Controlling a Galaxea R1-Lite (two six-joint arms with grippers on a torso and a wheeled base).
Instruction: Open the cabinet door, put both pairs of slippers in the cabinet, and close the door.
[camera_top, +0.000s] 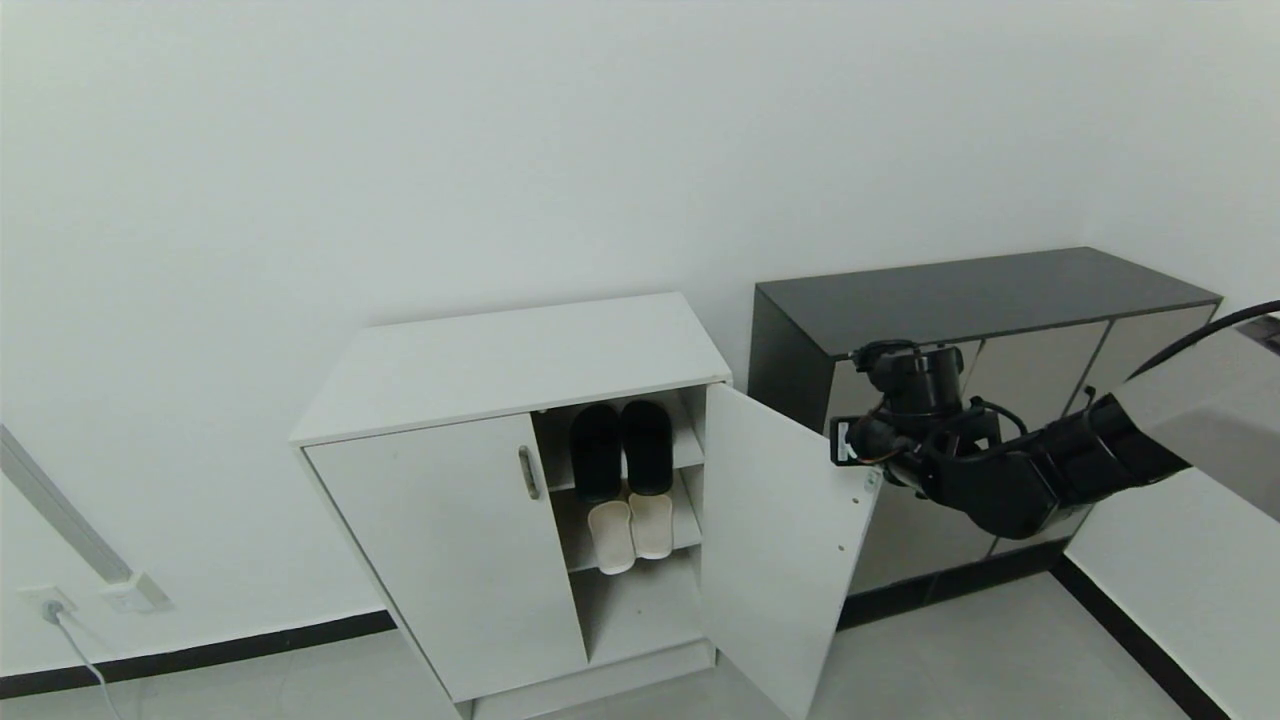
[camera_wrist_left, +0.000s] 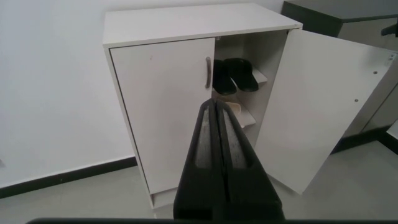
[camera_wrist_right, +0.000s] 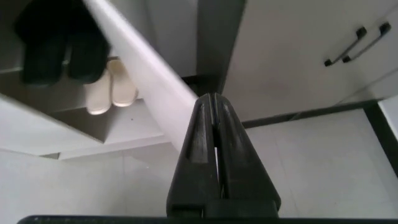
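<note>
While both arms hang in front of the white cabinet (camera_top: 500, 365), my left claw (camera_wrist_left: 216, 102) has its two fingers pressed together with nothing between them. It is held out before the cabinet's front, pointing at the seam between the two doors. My right claw (camera_wrist_right: 216, 96) is likewise closed on nothing, with only a thin slit between its fingers. In the head view the right claw (camera_top: 847, 441) sits just beside the upper outer edge of the open right door (camera_top: 780, 540); I cannot tell whether it touches the panel. From the right wrist, that door's edge (camera_wrist_right: 143, 68) runs as a pale slanted band just beyond the fingertips.

Past the claws, the right door stands swung well out towards me, while the left door (camera_top: 440, 550) is shut, its small metal handle (camera_top: 528, 472) next to the gap. Both pairs are inside the open half. The black slippers (camera_top: 620, 450) lie side by side on the upper shelf, and the cream slippers (camera_top: 630, 530) lie side by side on the shelf below, toes pointing out. The bottom compartment sits under them.

Farther off on my right, a dark cabinet (camera_top: 980, 290) with grey doors stands against the same white wall, close beside the white one. Low on the wall on my left are a socket (camera_top: 45, 603) and a cable hanging from it.
</note>
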